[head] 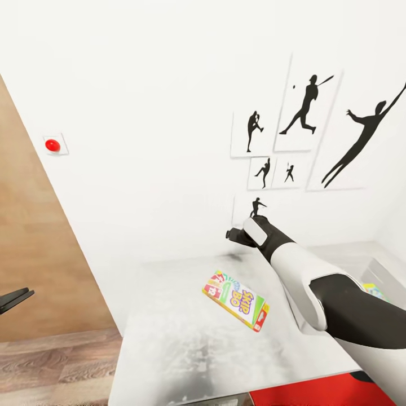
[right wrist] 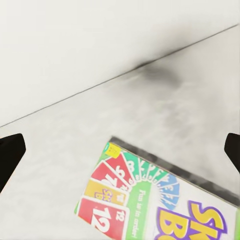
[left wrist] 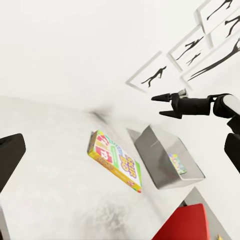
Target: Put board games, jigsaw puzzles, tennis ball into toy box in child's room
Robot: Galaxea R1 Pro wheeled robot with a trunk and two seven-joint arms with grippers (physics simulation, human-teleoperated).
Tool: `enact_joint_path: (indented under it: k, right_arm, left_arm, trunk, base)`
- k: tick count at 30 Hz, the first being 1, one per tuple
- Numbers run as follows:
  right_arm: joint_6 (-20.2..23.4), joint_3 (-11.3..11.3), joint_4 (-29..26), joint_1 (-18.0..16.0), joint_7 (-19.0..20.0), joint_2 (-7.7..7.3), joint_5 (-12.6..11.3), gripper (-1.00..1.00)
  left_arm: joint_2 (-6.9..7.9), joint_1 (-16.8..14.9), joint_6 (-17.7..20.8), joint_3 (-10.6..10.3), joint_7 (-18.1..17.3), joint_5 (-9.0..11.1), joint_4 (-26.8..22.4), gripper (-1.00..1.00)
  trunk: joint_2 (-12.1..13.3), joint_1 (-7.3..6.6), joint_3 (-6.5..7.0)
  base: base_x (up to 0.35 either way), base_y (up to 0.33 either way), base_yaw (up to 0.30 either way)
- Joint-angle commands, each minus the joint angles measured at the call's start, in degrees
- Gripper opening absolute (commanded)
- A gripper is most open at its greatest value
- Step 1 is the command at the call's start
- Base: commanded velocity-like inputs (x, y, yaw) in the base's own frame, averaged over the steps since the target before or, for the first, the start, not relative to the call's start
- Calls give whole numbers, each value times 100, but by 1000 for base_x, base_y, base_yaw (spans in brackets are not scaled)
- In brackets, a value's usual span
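White arm shell (head: 293, 262), black elbow, black hand (left wrist: 170, 104)

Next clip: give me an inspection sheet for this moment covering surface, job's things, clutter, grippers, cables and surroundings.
Surface: white table top, mottled grey, set against the wall.
Job's things: SKIP BO board game lies flat on the table, apart from the toy box; the toy box stands beside it with something multicoloured inside, too small to identify.
Clutter: red object at the table's near edge, unidentified.
Grippers: right gripper open, empty, in the air above the table near the wall; left gripper at the head view's left edge, off the table, nothing seen in it, jaw state unclear.
Cables: nothing seen.
Surroundings: white wall with black athlete silhouette pictures, red button on the wall, brown wooden panel, wood plank floor.
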Motion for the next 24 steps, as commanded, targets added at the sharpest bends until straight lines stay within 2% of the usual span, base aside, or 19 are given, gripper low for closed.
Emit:
enact_joint_path:
  k: [1,24]
  right_arm:
    - [19,43,-7,-3,-46,-4,-61,100]
    - [24,42,15,47,-46,-17,-60,100]
  left_arm:
    - [1,-5,61,2,-27,-8,0,100]
    - [1,-5,61,18,-27,-8,-4,100]
  trunk:
    - [-14,3,-23]
    - [-14,3,-236]
  base:
    - [0,0,0]
    - [0,0,0]
